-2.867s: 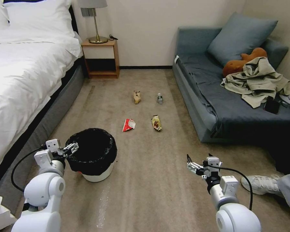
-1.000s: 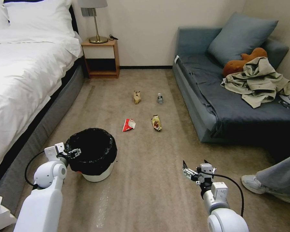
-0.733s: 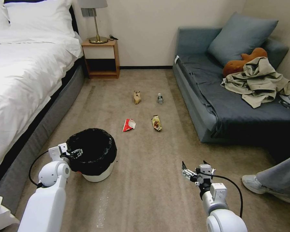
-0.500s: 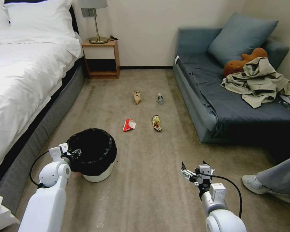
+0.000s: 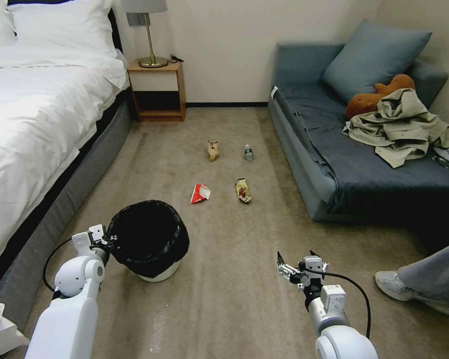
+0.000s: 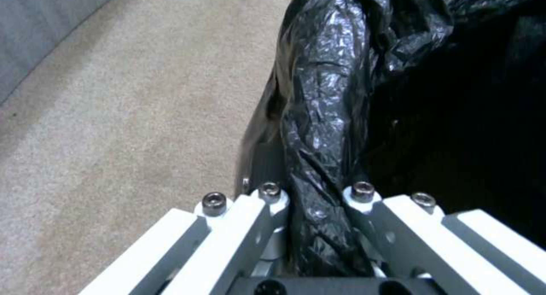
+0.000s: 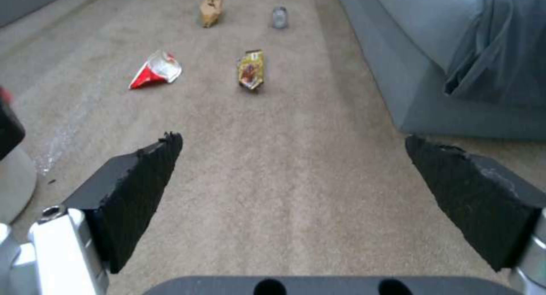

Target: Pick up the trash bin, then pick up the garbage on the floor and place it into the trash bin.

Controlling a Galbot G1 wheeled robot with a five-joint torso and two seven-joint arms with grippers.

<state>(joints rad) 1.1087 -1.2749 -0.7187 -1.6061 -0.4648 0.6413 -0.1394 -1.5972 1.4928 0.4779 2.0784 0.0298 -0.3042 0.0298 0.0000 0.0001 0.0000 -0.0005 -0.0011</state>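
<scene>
Here the left gripper [image 5: 110,240] is clamped on the near-left rim of the trash bin [image 5: 149,239], and the left wrist view shows why the hold works: one finger [image 6: 250,214] sits outside the wall and the other inside, with a bunched fold of the black bag [image 6: 324,128] pinched between them, so the liner is trapped against the rim instead of slipping off. The bin looks tilted toward the robot, its white base [image 5: 159,273] showing under the draped bag; whether it has left the carpet I cannot tell. Gripping at the rim leaves the mouth unobstructed for what has to go in.

The right gripper [image 5: 294,262] hovers low over bare carpet, spread wide and holding nothing, its black pads [image 7: 139,175] framing the litter ahead. Nearest are the red-and-white wrapper [image 5: 200,193] and the yellow-brown snack wrapper [image 5: 243,190]; farther on lie the crumpled tan paper bag [image 5: 212,150] and the small clear bottle [image 5: 248,153], all well apart from the bin, between the bed [image 5: 40,119] and the blue sofa [image 5: 344,159].
</scene>
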